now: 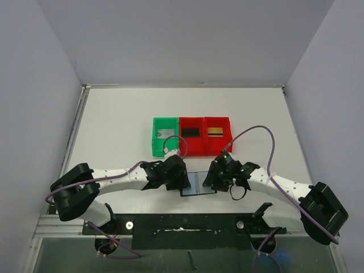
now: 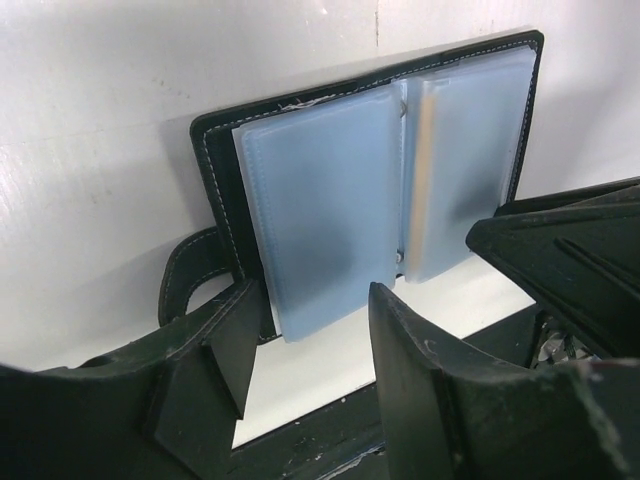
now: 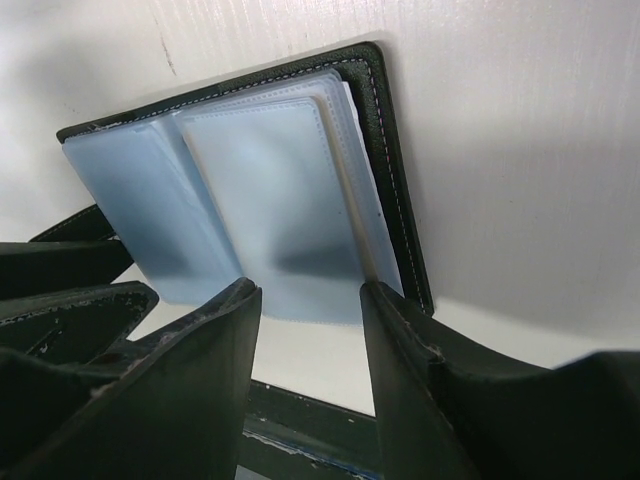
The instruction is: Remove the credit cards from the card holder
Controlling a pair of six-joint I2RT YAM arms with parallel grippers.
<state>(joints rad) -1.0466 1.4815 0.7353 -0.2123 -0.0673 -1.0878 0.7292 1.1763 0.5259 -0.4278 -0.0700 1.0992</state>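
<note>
The card holder point(image 1: 199, 183) lies open and flat on the table between my two grippers, its bluish-grey sleeves facing up. In the left wrist view the card holder's sleeves point(image 2: 320, 200) lie just beyond my open left gripper point(image 2: 308, 325); a thin tan edge shows in the right-hand sleeve. In the right wrist view the card holder's black cover point(image 3: 385, 150) lies just beyond my open right gripper point(image 3: 310, 305). A pale grey card point(image 1: 165, 134), a black card point(image 1: 190, 132) and a gold card point(image 1: 215, 132) each lie in a bin. From above, the left gripper point(image 1: 181, 181) and right gripper point(image 1: 214, 179) flank the holder.
A green bin point(image 1: 154, 142) and two red bins point(image 1: 205, 147) stand in a row just behind the card holder. The holder's strap tab point(image 2: 185, 275) curls out on its left side. The black mounting rail point(image 1: 182, 224) runs along the table's near edge.
</note>
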